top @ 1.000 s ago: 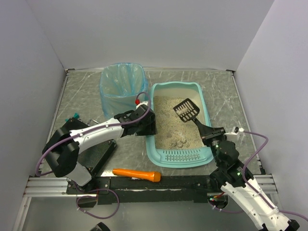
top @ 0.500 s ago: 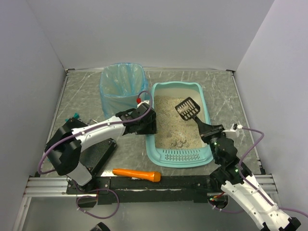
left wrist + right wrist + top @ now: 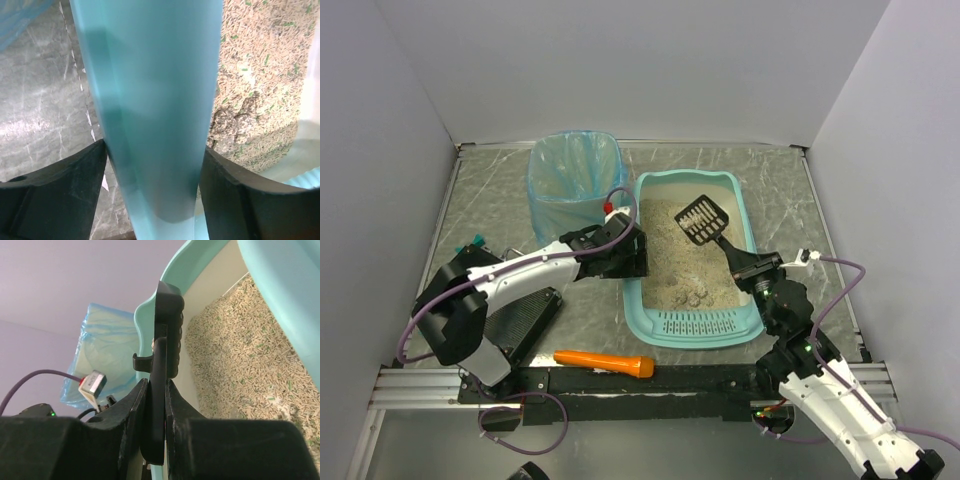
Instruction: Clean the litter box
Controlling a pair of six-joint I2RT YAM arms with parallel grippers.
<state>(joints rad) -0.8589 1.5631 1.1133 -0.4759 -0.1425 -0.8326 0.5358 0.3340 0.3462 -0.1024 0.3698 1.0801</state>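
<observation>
The light teal litter box [image 3: 698,326] with beige litter [image 3: 670,262] stands mid-table; several grey clumps [image 3: 695,296] lie near its slotted end. My left gripper [image 3: 631,258] straddles the box's left wall [image 3: 155,100], and its fingers are opening. My right gripper [image 3: 746,265] is shut on the handle of a black slotted scoop [image 3: 705,222], which hangs over the litter on the right side. From the right wrist, the scoop [image 3: 169,315] shows edge-on, clamped between the fingers [image 3: 131,410].
A waste bin lined with a blue bag [image 3: 575,180] stands just left of the box's far end. A flat black case [image 3: 525,318] lies at the left under the arm. An orange tool [image 3: 605,362] lies by the near rail. Grey walls enclose the table.
The right gripper has carried the scoop a little to the left and farther back over the litter. The left gripper stays at the box's left wall.
</observation>
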